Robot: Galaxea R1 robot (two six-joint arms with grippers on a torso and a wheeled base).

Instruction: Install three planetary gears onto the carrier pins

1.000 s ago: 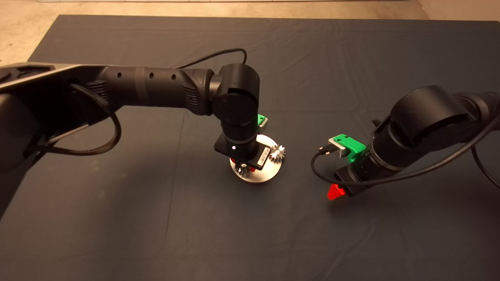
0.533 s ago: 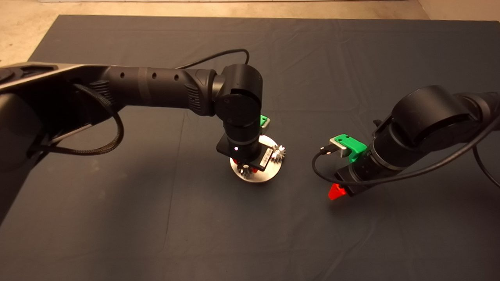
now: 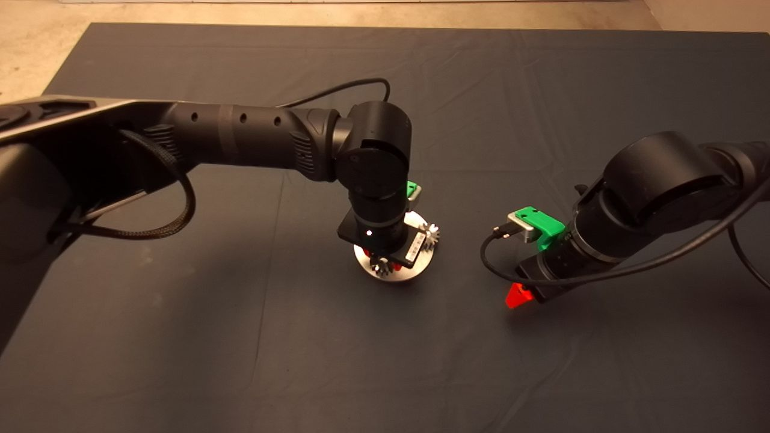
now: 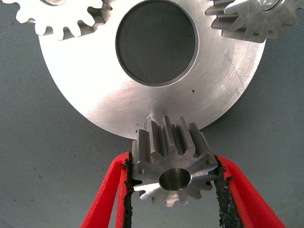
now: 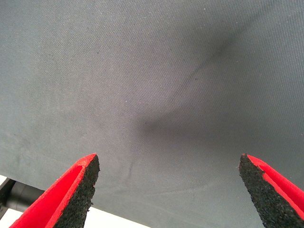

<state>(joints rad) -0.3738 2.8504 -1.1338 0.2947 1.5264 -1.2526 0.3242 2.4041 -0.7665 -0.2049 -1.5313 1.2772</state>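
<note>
Now the last gear nears its pin!
Left end effector (image 4: 173,190) has crept rightward, clamping third gear (image 4: 173,166) at the disc (image 4: 109,95) edge; right end effector (image 5: 168,190) gapes wide, idle.

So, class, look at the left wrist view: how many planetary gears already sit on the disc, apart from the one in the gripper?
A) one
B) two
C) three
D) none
B: two gears sit on the disc either side of its centre hole, while the left gripper holds the third gear at the disc's edge.
</note>
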